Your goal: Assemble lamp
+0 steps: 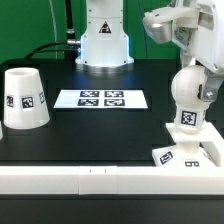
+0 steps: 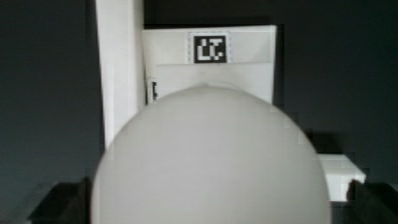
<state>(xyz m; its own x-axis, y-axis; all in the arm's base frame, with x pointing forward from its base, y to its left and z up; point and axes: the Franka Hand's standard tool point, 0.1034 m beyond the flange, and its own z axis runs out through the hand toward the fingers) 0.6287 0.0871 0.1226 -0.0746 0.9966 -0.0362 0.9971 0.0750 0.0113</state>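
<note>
Right, the gripper (image 1: 195, 66) is down over the bulb (image 1: 190, 92) and the jaws are open around its round head. In the wrist view a dark finger (image 2: 349, 176) shows at each flank. The bulb stands upright between the jaws, its tagged stem pointing down. Directly below the jaws lies the flat square base (image 1: 187, 156), and the stem meets it; whether it is seated I cannot tell. Well apart from the jaws, off to the exterior view's left, the shade (image 1: 24, 98) stands wide end down. Between shade and jaws lies the marker board (image 1: 100, 98). The long white rail (image 1: 90, 180) runs just beside the base.
</note>
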